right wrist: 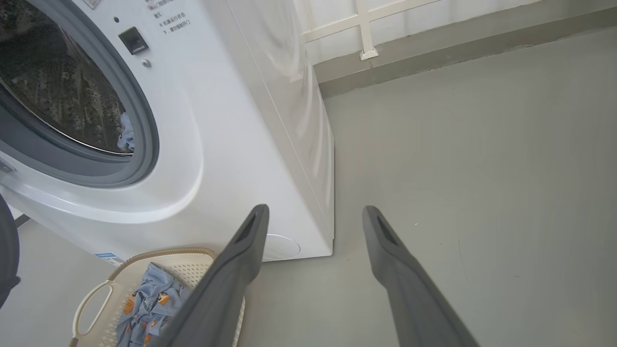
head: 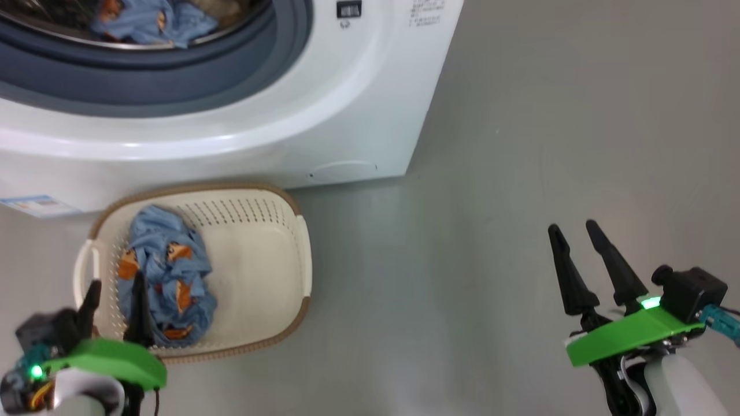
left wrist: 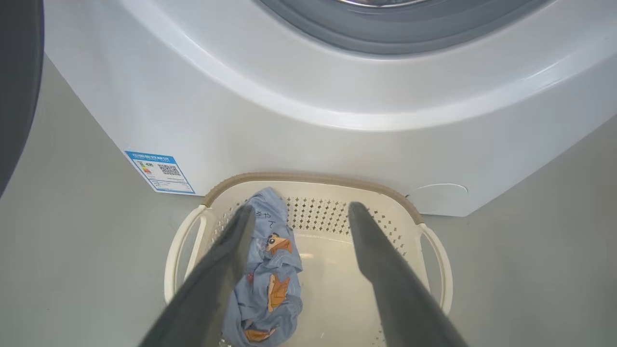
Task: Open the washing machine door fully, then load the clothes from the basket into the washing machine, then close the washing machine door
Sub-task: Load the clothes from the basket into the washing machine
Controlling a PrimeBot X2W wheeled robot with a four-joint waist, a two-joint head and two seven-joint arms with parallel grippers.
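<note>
**Left tool open over the basket, ready for the last bundle**

Left tool (left wrist: 302, 209) is mine, and its two fingers stand wide apart with nothing between them. It hangs over the near side of the basket (head: 231, 188) and points into it, because the next thing to grab lies there. My right tool (head: 572, 226) is open and empty too. It waits well off to the right, over the bare floor (head: 491, 173), so it is out of the way.

The basket sits on the floor, close up against the front of the washing machine (head: 347, 104). I think it is put there so the trip from basket to drum is short. The clothes (head: 165, 271) are a soft blue bundle with orange animals, bunched on the left side of the basket. The right side is bare. One finger of my left tool is just beside the bundle, but I cannot tell if it touches. The bundle is floppy, so I should pinch deep into it, or a loose end may hang down and catch on the rim.

Farther off, the round mouth of the machine is uncovered, with its grey-blue rubber ring (head: 173, 81) showing. A blue piece (head: 144, 23) already lies in the drum, so I think the loading is partly done. At the far left of my left wrist view there is a dark curved edge. I think that is the door (left wrist: 19, 86), swung wide so the way in is free. Closing it comes last.
</note>
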